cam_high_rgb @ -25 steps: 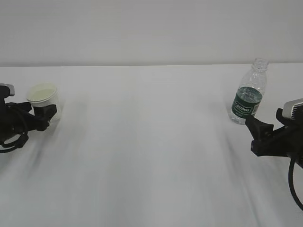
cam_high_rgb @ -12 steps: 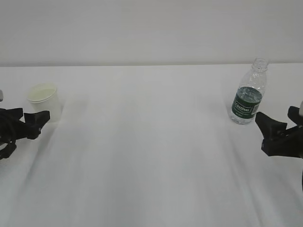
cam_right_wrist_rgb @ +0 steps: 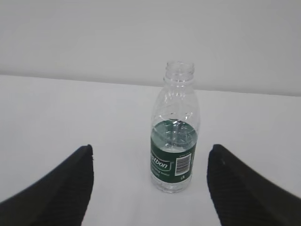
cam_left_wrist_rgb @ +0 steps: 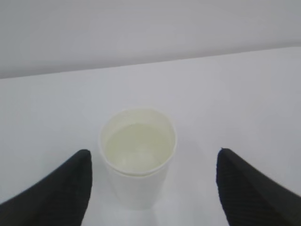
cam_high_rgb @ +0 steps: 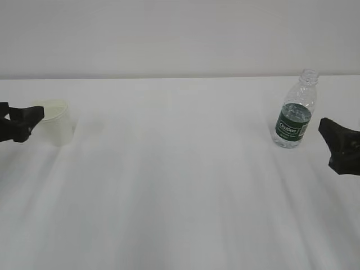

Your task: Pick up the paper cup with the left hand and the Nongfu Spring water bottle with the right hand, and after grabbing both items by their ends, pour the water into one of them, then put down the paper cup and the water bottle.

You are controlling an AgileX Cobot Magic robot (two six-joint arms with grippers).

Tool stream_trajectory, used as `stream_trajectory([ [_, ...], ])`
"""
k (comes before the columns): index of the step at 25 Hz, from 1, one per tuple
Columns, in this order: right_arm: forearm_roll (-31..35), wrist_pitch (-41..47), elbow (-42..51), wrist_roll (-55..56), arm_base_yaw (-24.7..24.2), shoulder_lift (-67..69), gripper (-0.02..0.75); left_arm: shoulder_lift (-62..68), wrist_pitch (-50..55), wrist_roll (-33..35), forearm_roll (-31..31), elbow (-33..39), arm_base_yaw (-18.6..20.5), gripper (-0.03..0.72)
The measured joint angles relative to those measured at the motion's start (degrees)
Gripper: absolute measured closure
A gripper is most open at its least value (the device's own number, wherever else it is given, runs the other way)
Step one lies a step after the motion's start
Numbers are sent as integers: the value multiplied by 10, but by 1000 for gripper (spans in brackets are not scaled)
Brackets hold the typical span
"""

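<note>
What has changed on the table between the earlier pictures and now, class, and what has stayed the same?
Both arms have drawn back outward. The left gripper, which was around the paper cup, has slid off to the left, open and empty. The right gripper has backed away to the right of the water bottle, also open. The cup and the bottle stand upright where they were, untouched, on the white table.

left hand (cam_high_rgb: 22,121): drawn back off the paper cup (cam_high_rgb: 55,122), cup now ahead of its open jaws | right hand (cam_high_rgb: 337,147): backed away from the Nongfu Spring water bottle (cam_high_rgb: 295,110), gap wider
</note>
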Motion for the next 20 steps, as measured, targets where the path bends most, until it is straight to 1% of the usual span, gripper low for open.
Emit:
stream_trajectory([
  [9,37,109,0,3,0,-125,174,-156,90,-41,35,2,0,98],
  [12,41,150,-8,3,0,-153,174,-202,118,-56,42,5,0,98],
  [17,42,249,-38,3,0,-208,174,-260,151,-78,56,5,0,98],
  [20,42,306,-56,3,0,-241,174,-292,189,-112,76,5,0,98],
])
